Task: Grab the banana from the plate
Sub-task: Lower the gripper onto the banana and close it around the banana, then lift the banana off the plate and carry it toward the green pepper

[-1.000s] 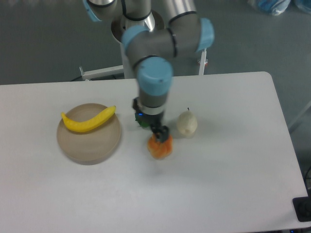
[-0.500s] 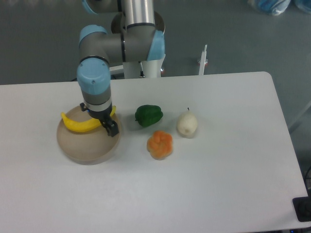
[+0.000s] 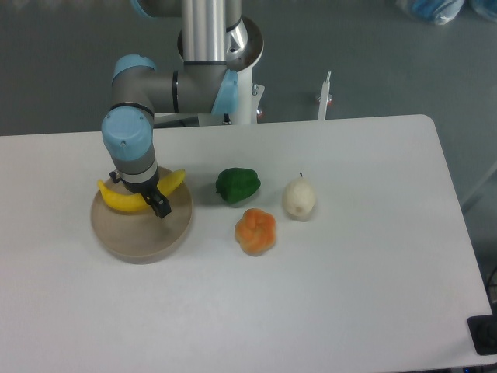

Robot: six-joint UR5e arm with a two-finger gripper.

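The yellow banana (image 3: pixel 116 199) lies across the far half of the tan plate (image 3: pixel 140 237) at the left of the table. My gripper (image 3: pixel 154 203) hangs over the plate, right above the banana's middle, and its wrist hides part of the fruit. Dark fingers show on both sides of the wrist. The jaws are open, but I cannot tell whether they touch the banana.
A green pepper (image 3: pixel 238 185) sits right of the plate. An orange pepper-like fruit (image 3: pixel 255 231) lies in front of it. A pale cream pear (image 3: pixel 298 198) stands further right. The arm's base (image 3: pixel 210 47) rises behind the table's far edge.
The arm swung left from over the orange fruit and green pepper to above the plate, then shifted a little further left over the banana. The objects have not moved.
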